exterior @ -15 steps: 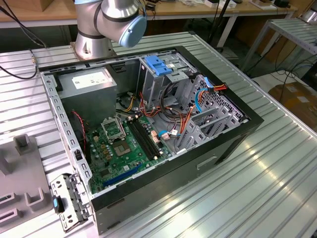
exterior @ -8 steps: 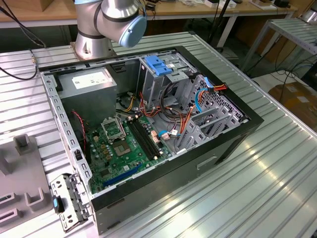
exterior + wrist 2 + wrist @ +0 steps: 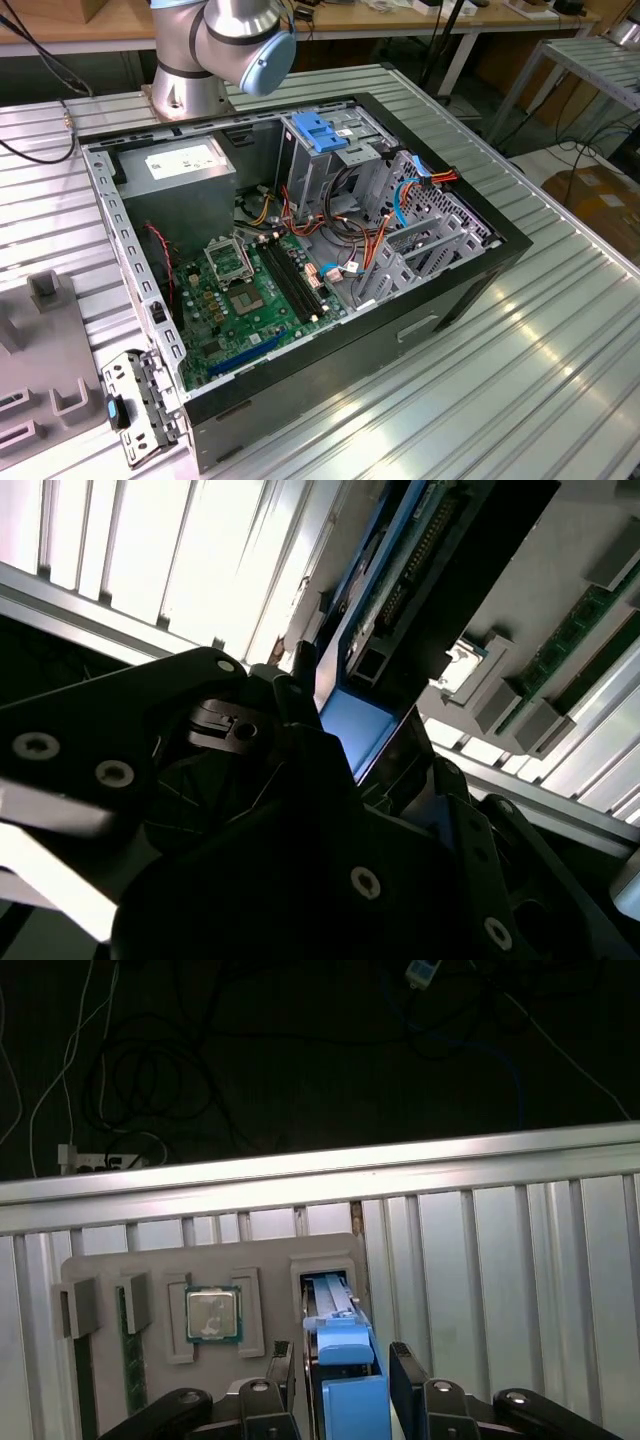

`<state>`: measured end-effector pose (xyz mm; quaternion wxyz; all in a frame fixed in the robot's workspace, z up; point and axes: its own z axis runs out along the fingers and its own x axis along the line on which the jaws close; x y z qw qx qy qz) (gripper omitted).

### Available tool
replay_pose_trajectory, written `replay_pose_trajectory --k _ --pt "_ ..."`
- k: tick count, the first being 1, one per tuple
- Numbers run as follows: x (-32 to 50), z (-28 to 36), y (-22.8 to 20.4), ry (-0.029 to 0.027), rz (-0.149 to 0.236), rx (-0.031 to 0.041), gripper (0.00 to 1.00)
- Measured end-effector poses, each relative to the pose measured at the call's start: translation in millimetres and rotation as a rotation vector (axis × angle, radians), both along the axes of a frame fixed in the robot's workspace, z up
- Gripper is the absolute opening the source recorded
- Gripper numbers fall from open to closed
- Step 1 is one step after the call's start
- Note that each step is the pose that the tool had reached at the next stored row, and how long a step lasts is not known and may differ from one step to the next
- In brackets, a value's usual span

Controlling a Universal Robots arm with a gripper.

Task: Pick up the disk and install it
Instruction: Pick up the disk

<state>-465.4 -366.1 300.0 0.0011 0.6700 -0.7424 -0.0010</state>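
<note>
- Disk [image 3: 330,1300] stands on edge in a slot of the grey tray [image 3: 150,1260], blue rail facing up, in the first wrist view. The tray lies close to one long edge of the desk [image 3: 500,1260].
- Beside the disk, a chip [image 3: 212,1314] sits in its own pocket of the tray.
- The gripper [image 3: 342,1352] straddles the disk, one side of it flanking each face. Whether it is pinching the disk or only spread around it, I cannot tell.
- In the second wrist view the disk [image 3: 400,610] rises just past the gripper's dark body, its blue rail and connector edge showing.
- The open case [image 3: 470,270] lies mid-desk in the exterior view, right beside the tray [image 3: 40,340] at the desk's edge on the exterior view's left.
- Its cage [image 3: 330,175], capped by a blue bracket [image 3: 318,130], holds no disk that I can see.
- By my reckoning the pick-up is barely begun: the disk is not yet out of its slot, and carrying and installing are all left.
</note>
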Motion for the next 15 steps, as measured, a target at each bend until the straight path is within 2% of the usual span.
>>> replay_pose_trajectory --k 7,15 --pt "0.0 -0.3 0.4 -0.0018 0.014 -0.0001 0.51" --pt "-0.1 -0.7 -1.1 -0.0087 0.018 -0.0014 0.51"
